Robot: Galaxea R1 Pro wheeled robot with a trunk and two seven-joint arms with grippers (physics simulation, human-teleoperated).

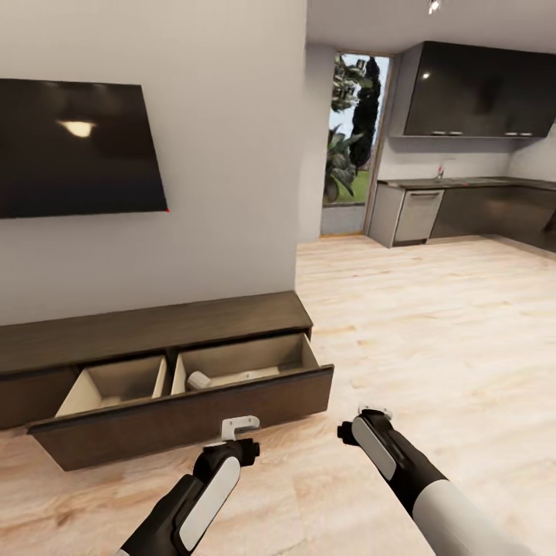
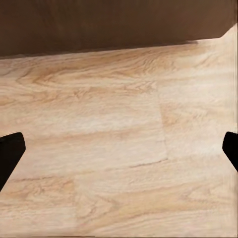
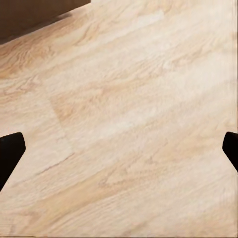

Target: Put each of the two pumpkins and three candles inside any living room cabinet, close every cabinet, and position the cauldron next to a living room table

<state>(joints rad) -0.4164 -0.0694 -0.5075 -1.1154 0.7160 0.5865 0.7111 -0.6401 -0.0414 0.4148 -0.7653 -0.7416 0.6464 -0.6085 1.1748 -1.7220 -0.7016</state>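
I am facing the long, low, dark brown cabinet (image 1: 154,328) standing against the pale grey wall under the black wall-mounted TV (image 1: 77,147), and its wide drawer (image 1: 185,413) is hanging pulled out over the light wood plank floor (image 1: 432,332). In the drawer's right compartment a pale grey candle (image 1: 199,380) is lying on its side near the divider; I cannot make out what, if anything, is sitting in the left compartment. My left gripper (image 1: 239,426) is hovering just in front of the drawer's dark front, holding nothing, its fingers (image 2: 10,151) standing wide apart at the edges of the left wrist view, with bare planks and the drawer front between them. My right gripper (image 1: 374,412) is hanging over bare floor off the drawer's right corner, and its fingers (image 3: 10,151) are likewise spread wide with nothing between them. Beyond the wall's corner, a kitchen with dark cupboards (image 1: 475,93) is showing.
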